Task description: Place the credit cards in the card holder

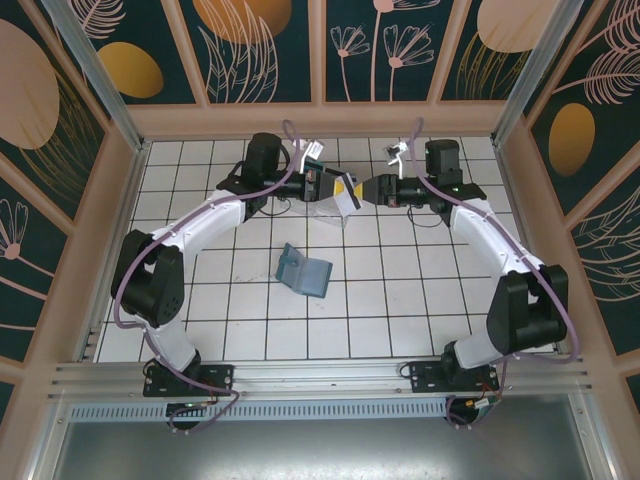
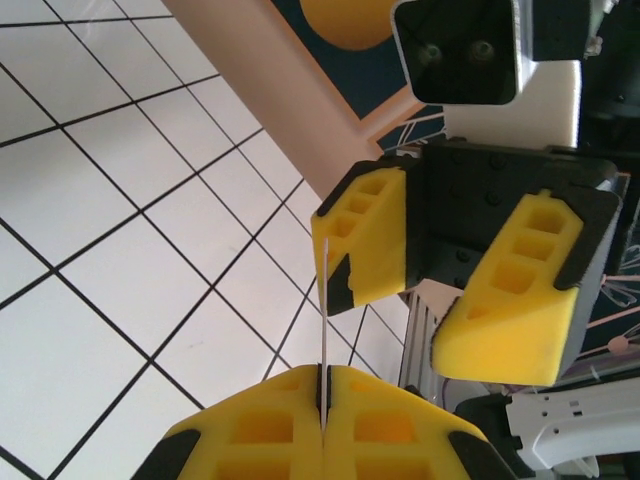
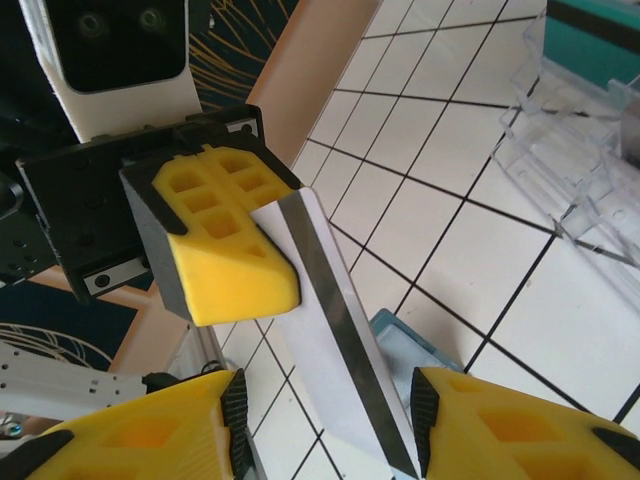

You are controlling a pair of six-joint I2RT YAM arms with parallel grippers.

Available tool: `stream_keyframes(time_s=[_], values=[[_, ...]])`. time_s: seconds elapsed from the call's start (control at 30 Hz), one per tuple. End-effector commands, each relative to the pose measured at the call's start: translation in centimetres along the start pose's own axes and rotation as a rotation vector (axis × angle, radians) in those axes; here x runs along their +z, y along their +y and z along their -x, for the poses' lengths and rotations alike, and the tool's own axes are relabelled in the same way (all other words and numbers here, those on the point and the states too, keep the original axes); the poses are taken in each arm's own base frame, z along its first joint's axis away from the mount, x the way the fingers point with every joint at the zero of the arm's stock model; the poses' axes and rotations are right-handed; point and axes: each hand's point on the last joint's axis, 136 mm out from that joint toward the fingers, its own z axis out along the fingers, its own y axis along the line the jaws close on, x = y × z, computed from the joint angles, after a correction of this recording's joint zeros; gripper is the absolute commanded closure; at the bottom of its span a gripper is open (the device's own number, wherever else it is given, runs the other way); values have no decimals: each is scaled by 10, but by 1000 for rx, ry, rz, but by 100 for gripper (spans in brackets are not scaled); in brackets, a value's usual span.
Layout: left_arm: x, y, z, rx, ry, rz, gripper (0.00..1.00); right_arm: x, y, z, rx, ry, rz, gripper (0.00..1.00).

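The left arm reaches to the upper middle of the overhead frame. There the left gripper (image 2: 322, 390) is clamped tight on the whitish credit card (image 2: 323, 300). Its wrist camera sees the card edge-on, as a thin upright line rising from between the yellow fingers (image 2: 250, 430). Lower down, at the centre of the overhead frame, the card holder (image 1: 303, 268) lies open on the tiled tabletop (image 1: 400, 300), well apart from both arms' tips.

Just right of the held card, the right gripper (image 3: 330, 385) faces the left one, its jaws standing apart with the card between them. In the left wrist view the card's edge runs along one of the right gripper's fingers (image 2: 370, 240), possibly touching it. The right wrist view shows the card's white face and dark stripe, with a gap to only one of its own fingers. In the upper right of that view a clear plastic tray (image 3: 570, 150) sits on the tabletop with the teal-green credit card (image 3: 600, 40) in it.
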Motion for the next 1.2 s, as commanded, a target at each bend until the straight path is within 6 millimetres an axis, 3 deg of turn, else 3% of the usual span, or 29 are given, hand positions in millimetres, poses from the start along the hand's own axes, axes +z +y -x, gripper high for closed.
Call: stream_keyframes(time_s=[0.0,0.27,0.5,0.57,0.73,0.83,1.0,1.17], values=[[-4,-8,1,37,22,-25,100,2,14,4,-33,19,68,53],[-4,-21,3,52,27,-91,100,13,15,-4,-31,61,94,54],[-4,-19,2,50,31,-80,100,14,17,-2,-42,57,95,89],[-5,-14,3,45,20,-54,100,13,16,-3,-39,58,94,94],[-16,9,11,11,-52,64,68,12,10,-12,-7,32,72,100],[-30,29,7,-6,-100,181,60,16,1,-26,36,0,47,100],[-52,83,-39,-56,-57,464,54,40,-15,-70,132,-25,-16,100],[-66,114,-89,-120,18,593,53,66,-26,-106,254,-68,-15,100]])
